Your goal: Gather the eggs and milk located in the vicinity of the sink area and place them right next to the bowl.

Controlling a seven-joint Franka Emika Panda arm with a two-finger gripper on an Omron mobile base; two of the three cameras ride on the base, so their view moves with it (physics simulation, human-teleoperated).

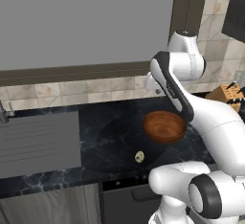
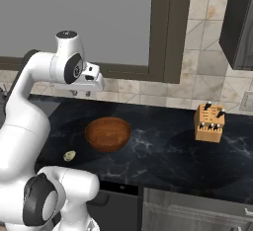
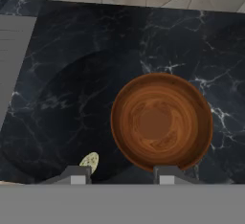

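The round reddish-brown wooden bowl (image 1: 164, 126) (image 2: 107, 134) (image 3: 161, 122) sits on the black marble counter. A small pale speckled egg (image 1: 139, 157) (image 2: 69, 155) (image 3: 89, 161) lies on the counter a short way in front of the bowl, toward the sink side. My gripper (image 3: 122, 175) (image 2: 81, 93) hangs high above the middle of the counter, pointing down over the bowl's near rim. Its fingers stand apart with nothing between them. The grey sink (image 1: 38, 141) (image 3: 12, 50) lies to the left. The milk is out of view.
A wooden knife block (image 2: 210, 124) (image 1: 228, 94) stands at the right near the wall. The thin faucet (image 1: 4, 112) rises at the sink's back. A large window fills the wall above. Bare dark counter (image 2: 163, 151) stretches between bowl and knife block.
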